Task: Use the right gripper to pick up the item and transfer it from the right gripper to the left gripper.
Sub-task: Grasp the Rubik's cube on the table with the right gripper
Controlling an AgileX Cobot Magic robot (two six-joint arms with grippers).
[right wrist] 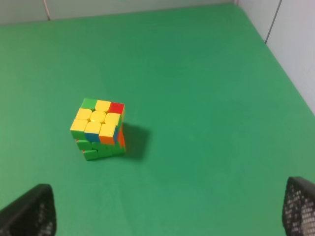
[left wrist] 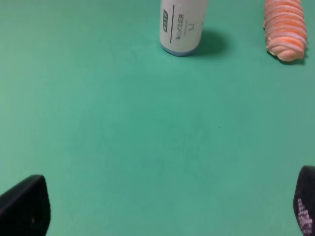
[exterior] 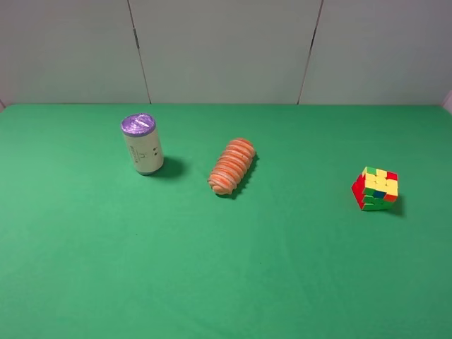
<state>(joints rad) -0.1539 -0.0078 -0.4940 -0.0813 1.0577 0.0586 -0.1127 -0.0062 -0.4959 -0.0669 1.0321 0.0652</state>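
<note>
My right gripper [right wrist: 165,212] is wide open and has hold of nothing. In the right wrist view its black jaws stand far apart, with only bare green cloth [right wrist: 206,98] between them. The puzzle cube [right wrist: 100,129] rests on that cloth ahead of this gripper, well apart from both jaws and touched by neither. Its upward face is mostly yellow, with one green and one red square. Green, blue and orange squares show on its sides. Its layers are twisted a little out of line, so the edges look stepped, and it throws a small dark shadow on the cloth beside it.

In the exterior high view the cube sits at the right of the frame, a little below the middle, well apart from everything else. A ribbed orange roll [exterior: 232,167] lies near the centre of that frame, slanting from lower left to upper right. A pale can [exterior: 142,144] with a purple lid stands upright in the upper left part of the frame, to the left of the roll and apart from it. Grey-white wall panels [exterior: 226,49] run along the top of the frame behind the cloth.

My left gripper [left wrist: 165,209] is also wide open and empty, its dark jaws spread far apart over bare cloth. Ahead of it, the left wrist view shows the can and, beside it but not touching, one end of the roll.
</note>
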